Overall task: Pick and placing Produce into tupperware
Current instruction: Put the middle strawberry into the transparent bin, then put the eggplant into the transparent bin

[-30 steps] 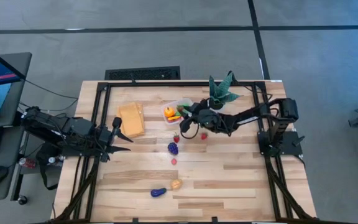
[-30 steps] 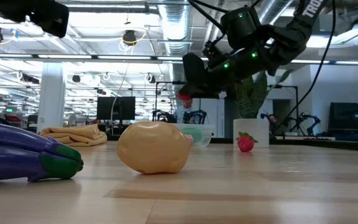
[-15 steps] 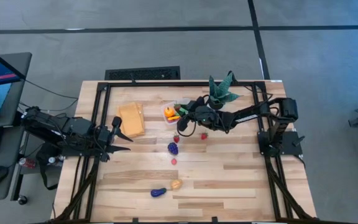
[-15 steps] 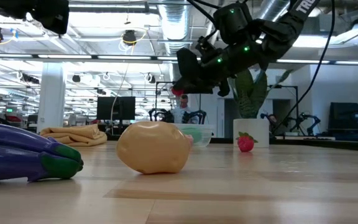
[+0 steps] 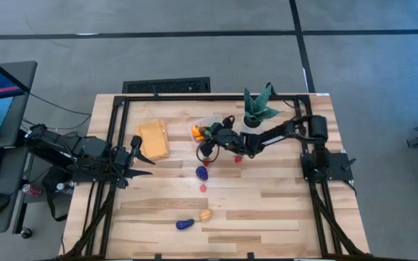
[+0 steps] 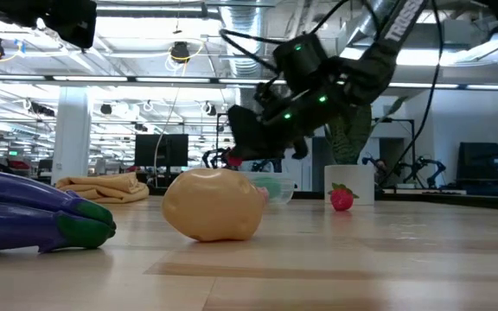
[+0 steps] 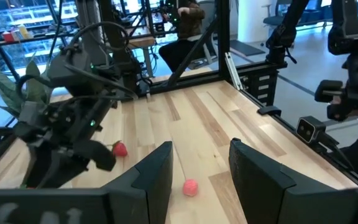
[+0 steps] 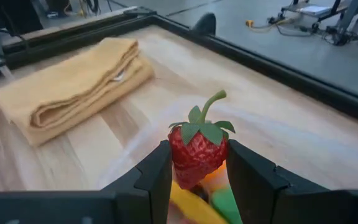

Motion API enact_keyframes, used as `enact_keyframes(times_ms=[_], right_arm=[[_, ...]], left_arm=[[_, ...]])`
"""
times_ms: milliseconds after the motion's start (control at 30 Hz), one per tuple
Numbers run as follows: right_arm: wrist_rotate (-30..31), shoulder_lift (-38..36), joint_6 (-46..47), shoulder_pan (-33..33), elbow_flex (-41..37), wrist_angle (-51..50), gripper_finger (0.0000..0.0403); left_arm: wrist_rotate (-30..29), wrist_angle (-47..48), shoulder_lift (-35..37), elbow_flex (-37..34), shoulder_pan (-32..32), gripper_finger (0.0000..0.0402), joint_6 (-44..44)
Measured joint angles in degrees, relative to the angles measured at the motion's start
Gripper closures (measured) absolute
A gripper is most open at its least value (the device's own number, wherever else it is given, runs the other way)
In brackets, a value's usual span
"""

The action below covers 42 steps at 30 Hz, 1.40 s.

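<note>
My right gripper (image 8: 197,152) is shut on a red strawberry (image 8: 197,146) with a green stem. It hovers over the clear tupperware (image 5: 210,118), which holds orange, yellow and green pieces (image 8: 191,208). In the low view the gripper (image 6: 236,155) hangs above the tub (image 6: 279,188). More produce lies flat on the table: a strawberry (image 5: 238,158), purple grapes (image 5: 202,172), a pink bit (image 5: 203,188), an eggplant (image 5: 185,225) and a tan piece (image 5: 205,214). My left gripper (image 7: 201,168) waits open at the table's left edge, nothing between its fingers. My right gripper pinches the strawberry by its two red flanks (image 8: 178,155) between its two fingers (image 8: 157,177). The fingers come from the table's right, slanting a little downward. The berry sits upright, stem up, lifted clear above the pieces in the tub.
A folded tan-yellow cloth (image 5: 154,139) lies left of the tub. A spiky green plant in a white pot (image 5: 258,109) stands just behind my right arm. A black frame (image 5: 115,123) runs round the table's edges. Bare wood lies toward the near right.
My right gripper has gone toward the table's left and down with the strawberry, coming lower over the tupperware. It has stayed shut on the berry.
</note>
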State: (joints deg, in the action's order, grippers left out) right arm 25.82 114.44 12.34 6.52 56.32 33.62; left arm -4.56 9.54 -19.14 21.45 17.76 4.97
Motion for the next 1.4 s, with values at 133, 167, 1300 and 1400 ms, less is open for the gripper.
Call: enact_keyframes(times_ms=[133, 167, 1300, 1400], right_arm=[[0.08, 1.18, -1.3, 0.39, 2.59, -0.78, 0.0268], [0.22, 1.18, -1.3, 0.44, 2.84, -1.24, 0.0268], [-0.31, -5.83, -6.31, -2.58, 2.77, -8.99, 0.0143], [-0.29, -9.95, -7.04, -4.48, 2.77, -13.65, 0.0143]], left_arm=[[0.37, 0.02, 0.0, 0.0, 0.0, 0.0254, -0.02], [0.39, 0.02, 0.0, 0.0, 0.0, 0.0254, -0.02], [-0.79, 0.13, 0.0, 0.0, 0.0, 0.0254, -0.87], [-0.87, 0.11, 0.01, 0.0, 0.0, 0.0254, -1.24]])
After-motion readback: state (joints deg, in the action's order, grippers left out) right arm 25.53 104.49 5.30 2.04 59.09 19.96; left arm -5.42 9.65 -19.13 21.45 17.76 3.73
